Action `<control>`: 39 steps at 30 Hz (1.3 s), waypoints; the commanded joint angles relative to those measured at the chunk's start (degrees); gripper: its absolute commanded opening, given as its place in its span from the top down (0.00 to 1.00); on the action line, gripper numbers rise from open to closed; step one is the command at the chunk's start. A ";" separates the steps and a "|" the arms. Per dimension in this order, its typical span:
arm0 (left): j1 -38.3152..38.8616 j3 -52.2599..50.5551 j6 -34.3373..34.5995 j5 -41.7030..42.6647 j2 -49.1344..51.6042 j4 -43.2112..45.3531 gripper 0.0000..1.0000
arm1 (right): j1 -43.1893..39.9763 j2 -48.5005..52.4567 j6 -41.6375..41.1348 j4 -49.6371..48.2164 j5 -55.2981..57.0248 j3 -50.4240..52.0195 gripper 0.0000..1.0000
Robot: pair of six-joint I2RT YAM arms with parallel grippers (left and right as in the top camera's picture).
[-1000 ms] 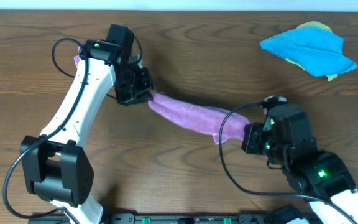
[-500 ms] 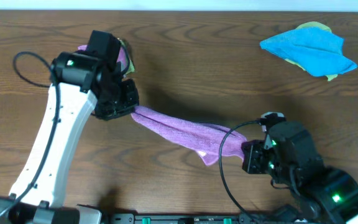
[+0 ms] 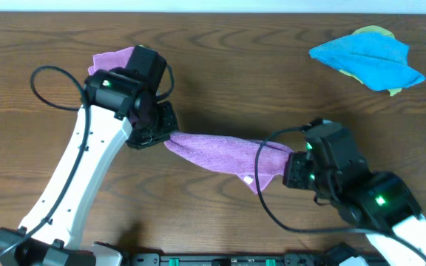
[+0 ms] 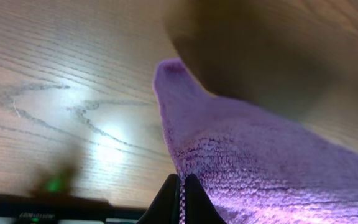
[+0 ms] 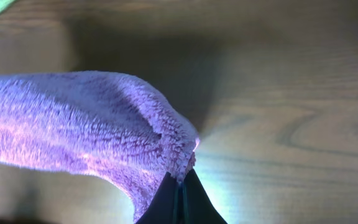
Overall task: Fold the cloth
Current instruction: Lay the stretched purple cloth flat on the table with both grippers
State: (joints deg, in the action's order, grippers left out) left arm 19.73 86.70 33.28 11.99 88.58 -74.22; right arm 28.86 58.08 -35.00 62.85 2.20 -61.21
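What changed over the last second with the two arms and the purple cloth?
The left gripper carried its end of the cloth toward the robot's side of the table. The right gripper dipped the same way, then came back to about where it started. Nothing was let go: both grippers stay shut on the cloth, which is still strung between them. The blue cloth did not move.

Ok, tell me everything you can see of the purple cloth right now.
The purple cloth is a lilac towel with a fluffy microfibre pile, bunched into a narrow band. The left hand pinches one end and the right hand the other. A loose corner sags near the right hand and carries a small white tag. Judging by its shadow, it seems lifted off the wooden table. More purple shows behind the left arm, probably a separate cloth.
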 commanded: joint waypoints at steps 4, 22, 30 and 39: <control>0.09 -3.43 1.95 -3.63 0.17 5.57 0.94 | 0.26 4.50 -0.07 -5.86 7.10 -0.59 0.99; -0.24 -4.68 -1.86 -10.71 16.11 41.48 0.80 | -3.10 27.02 11.21 -39.69 20.76 -0.61 0.60; -3.76 -4.61 -3.56 -11.37 16.28 41.90 0.04 | -5.29 25.44 11.67 -41.53 20.44 -0.76 0.33; -8.17 -4.59 -5.92 -1.40 14.88 26.12 0.05 | -5.40 16.48 -1.01 -19.37 8.59 -0.68 0.37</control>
State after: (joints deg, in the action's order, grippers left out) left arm 12.62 81.97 29.50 6.13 104.88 -45.89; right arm 23.64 74.81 -30.39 41.28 13.91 -61.71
